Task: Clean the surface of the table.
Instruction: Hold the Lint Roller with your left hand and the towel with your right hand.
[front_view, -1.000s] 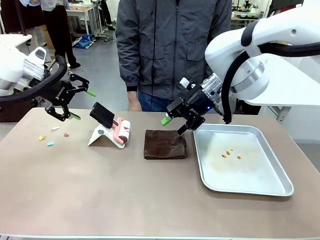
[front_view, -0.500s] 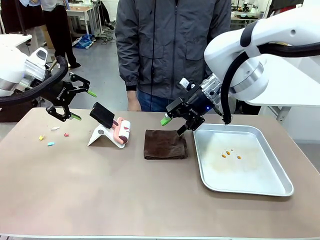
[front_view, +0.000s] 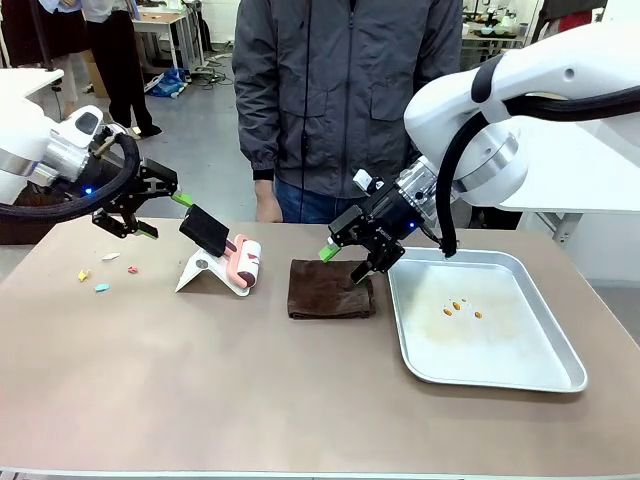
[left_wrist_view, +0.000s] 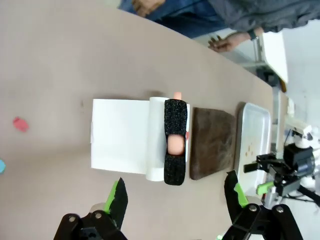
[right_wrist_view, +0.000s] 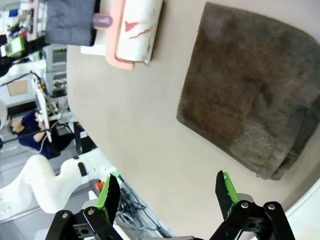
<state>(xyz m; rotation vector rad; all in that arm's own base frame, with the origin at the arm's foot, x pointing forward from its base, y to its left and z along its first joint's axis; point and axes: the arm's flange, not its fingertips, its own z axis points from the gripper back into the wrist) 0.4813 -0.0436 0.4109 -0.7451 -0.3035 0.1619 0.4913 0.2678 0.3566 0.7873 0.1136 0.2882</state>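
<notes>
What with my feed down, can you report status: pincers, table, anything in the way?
Left pincer open, hovering beside lint roller. Right pincer open above brown cloth. Table: coloured scraps at left end. Metal tray on its right side.

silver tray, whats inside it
A few small orange-brown crumbs lie near the middle of the silver tray; the rest looks bare. The right gripper covers a bit of its far left corner.

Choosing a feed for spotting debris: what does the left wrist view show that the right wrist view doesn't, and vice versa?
Left wrist adds: small coloured scraps on the table, a person's hand. Right wrist adds: red marks on the lint roller sheet. Both: the brown cloth, the roller on its white stand.
</notes>
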